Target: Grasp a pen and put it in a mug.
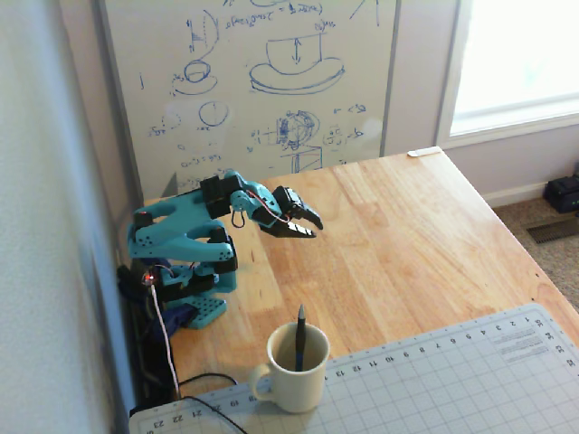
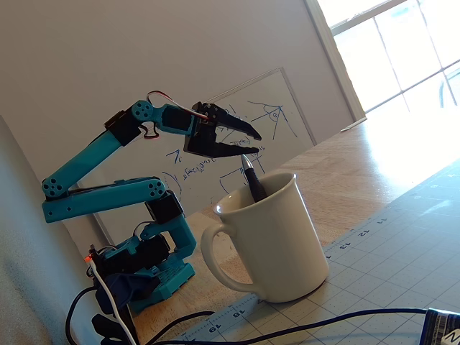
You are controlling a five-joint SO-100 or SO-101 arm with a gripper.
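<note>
Already the pen (image 1: 299, 340) stands inside the mug (image 1: 294, 384) near the mat; the gripper (image 1: 311, 226), jaws open and empty, apparently need only retreat.

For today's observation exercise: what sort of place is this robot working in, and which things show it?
Probably a home office or hobby workshop: a whiteboard covered in sketches, a wooden table with a gridded cutting mat, and a window.

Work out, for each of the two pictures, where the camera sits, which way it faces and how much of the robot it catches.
A fixed view: high, looking down across the wooden table toward the whiteboard; whole teal arm, open gripper.
Another fixed view: low on the cutting mat, looking up past the mug; whole arm, gripper.
Shared: arm, mug, pen standing inside it.
</note>
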